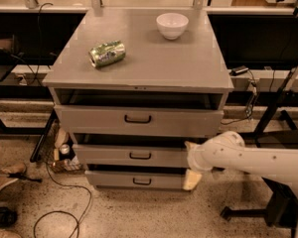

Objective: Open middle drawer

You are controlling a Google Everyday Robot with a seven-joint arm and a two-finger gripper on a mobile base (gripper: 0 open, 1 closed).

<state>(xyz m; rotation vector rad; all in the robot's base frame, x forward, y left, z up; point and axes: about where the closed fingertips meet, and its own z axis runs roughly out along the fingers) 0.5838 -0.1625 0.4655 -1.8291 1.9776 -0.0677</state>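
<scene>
The middle drawer [109, 155] sits second in the grey cabinet [139, 68], with one small black handle [140, 155] at the centre of its front. A dark gap runs along its top edge. At 3 o'clock from the handle, at the right end of the panel, is the gripper [189, 161]. Its two fingers are apart, one near the panel's top edge and one below its bottom edge. I count three drawers, with the top drawer [139, 120] at 12 o'clock and the bottom drawer [136, 180] at 6. On the cabinet lie one can [107, 53] and one bowl [172, 25]. The floor [139, 212] in front is open, with one cable [64, 217] at 7 o'clock.
</scene>
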